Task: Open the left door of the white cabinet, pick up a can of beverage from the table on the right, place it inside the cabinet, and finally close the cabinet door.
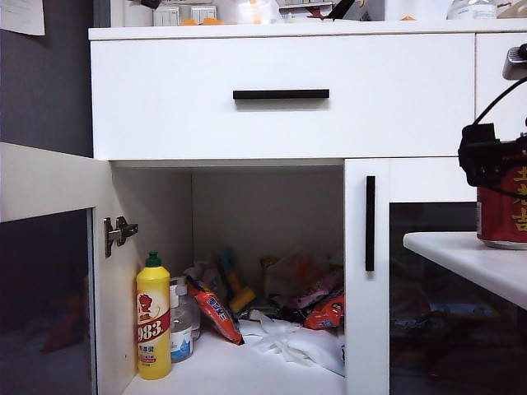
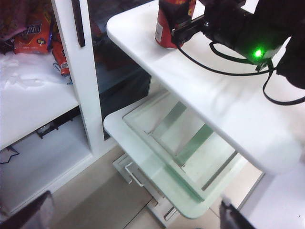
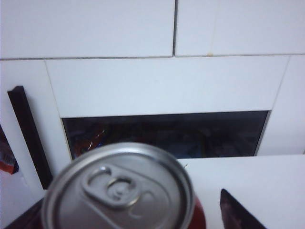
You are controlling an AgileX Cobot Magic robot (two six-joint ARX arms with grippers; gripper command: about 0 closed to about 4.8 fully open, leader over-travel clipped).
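The white cabinet has its left door swung wide open at the far left of the exterior view. A red can of beverage stands upright on the white table at the right. My right gripper is open and straddles the can's upper part. In the right wrist view the silver can top fills the space between the fingers of the right gripper, with a gap to one dark finger. My left gripper is open and empty over the floor, facing the can and table.
Inside the cabinet stand a yellow bottle with a green cap and a small pump bottle, with snack packets and a white bag behind. The right door is shut. A pale green lower shelf sits under the table.
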